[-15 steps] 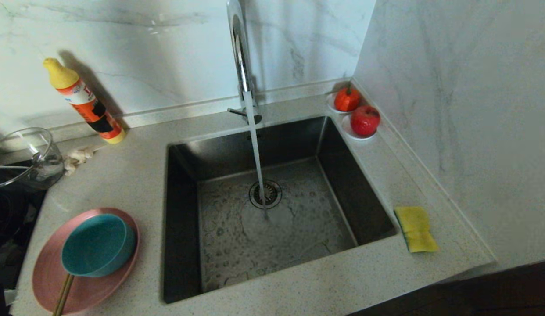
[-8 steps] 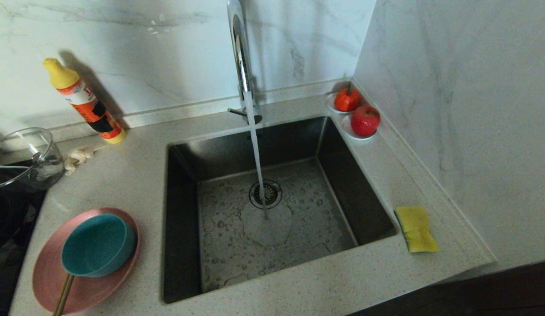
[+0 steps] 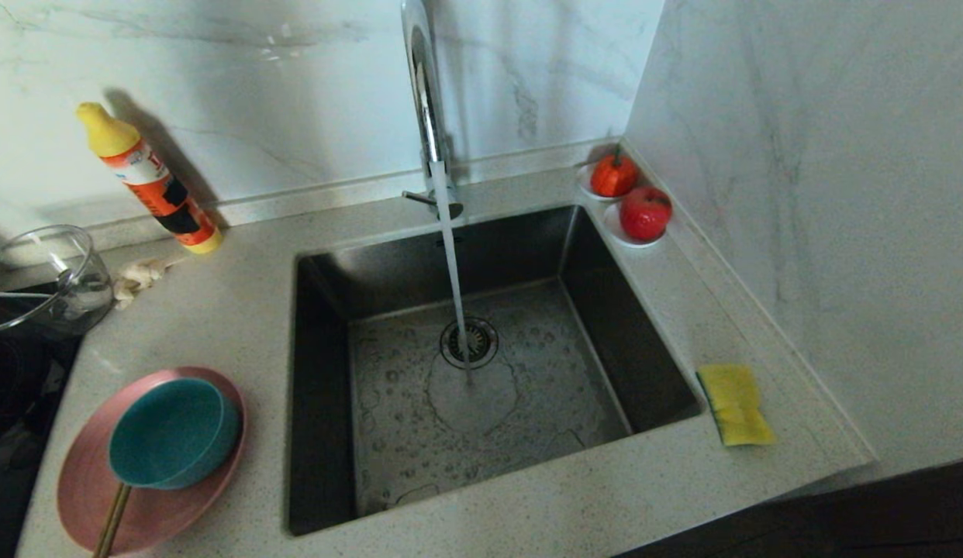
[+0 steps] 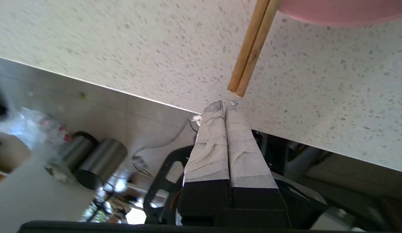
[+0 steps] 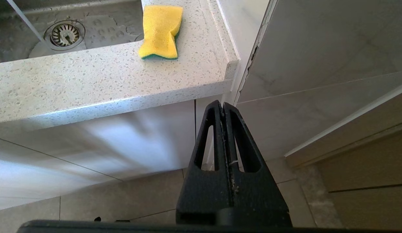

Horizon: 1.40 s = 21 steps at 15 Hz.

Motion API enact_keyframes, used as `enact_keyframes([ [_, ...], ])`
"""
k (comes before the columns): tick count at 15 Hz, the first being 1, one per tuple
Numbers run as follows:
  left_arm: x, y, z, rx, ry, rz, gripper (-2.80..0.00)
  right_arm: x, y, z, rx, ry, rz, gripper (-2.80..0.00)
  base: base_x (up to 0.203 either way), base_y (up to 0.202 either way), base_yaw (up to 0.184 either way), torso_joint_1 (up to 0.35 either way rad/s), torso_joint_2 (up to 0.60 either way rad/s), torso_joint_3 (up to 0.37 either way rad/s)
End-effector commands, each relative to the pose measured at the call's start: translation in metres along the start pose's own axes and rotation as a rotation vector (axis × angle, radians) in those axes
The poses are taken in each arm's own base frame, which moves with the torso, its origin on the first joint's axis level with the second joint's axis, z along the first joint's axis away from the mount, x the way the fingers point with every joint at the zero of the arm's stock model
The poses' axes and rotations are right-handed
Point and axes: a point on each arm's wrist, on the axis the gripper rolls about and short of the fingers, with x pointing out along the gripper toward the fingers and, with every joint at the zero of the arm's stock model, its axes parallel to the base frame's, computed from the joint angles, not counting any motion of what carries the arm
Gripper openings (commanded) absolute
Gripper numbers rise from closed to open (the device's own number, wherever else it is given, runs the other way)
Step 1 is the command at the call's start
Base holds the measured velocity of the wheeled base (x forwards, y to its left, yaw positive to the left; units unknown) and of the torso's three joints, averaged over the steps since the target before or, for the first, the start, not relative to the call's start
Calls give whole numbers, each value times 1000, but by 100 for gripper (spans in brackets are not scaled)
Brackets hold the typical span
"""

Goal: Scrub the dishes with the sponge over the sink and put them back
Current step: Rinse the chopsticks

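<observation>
Sink [image 3: 481,372]: lay square in the speckled counter [image 3: 233,325], its drain strainer [image 3: 469,342] near the middle; water fell from the tap [image 3: 424,93] in a stream landing just by the strainer. It was well apart from both sets of jaws.
Pink plate [image 3: 94,496]: sat flat on the counter beside the sink; only its rim showed in the left wrist view, a little beyond the left gripper's tips.
Teal bowl [image 3: 174,432]: stood upright on the plate, mouth up.
Sponge [image 3: 734,404]: lay flat, yellow face up and green layer down, on the counter strip on the far side of the sink from the plate; its long axis ran along the sink's edge. It lay beyond and above the right gripper's tips, well apart from them.
Wooden sticks [image 4: 251,48]: two lay side by side, long axis running from under the bowl out over the plate rim, their free ends pointing towards the left gripper, just beyond its tips without clear contact.
Left gripper [image 4: 224,105]: taped fingers [image 4: 209,145] pressed together, empty, at the counter's front edge.
Right gripper [image 5: 222,105]: jaws together, empty, parked below counter level before the cabinet front.
Change: compared with the earlier head pictures, dishes and sponge had not moved; only the water on the sink floor had shifted.
</observation>
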Motion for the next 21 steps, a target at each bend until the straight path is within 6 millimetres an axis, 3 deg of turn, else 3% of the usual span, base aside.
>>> enact_keyframes([
  [1, 6, -1, 0, -19, 47, -23, -280, 0, 0, 0, 0, 2, 0, -280, 0, 0, 0, 0, 0, 0],
  [2, 9, -1, 1, -28, 62, -37, 0, 0, 0, 0, -1, 1, 0, -280, 0, 0, 0, 0, 0, 0],
  [10, 19, -3, 9, -199, 125, -69, 0, 0, 0, 0, 0, 1, 0, -280, 0, 0, 0, 0, 0, 0],
  [21, 38, -4, 11, -227, 256, -70, 0, 0, 0, 0, 0, 1, 0, -280, 0, 0, 0, 0, 0, 0],
])
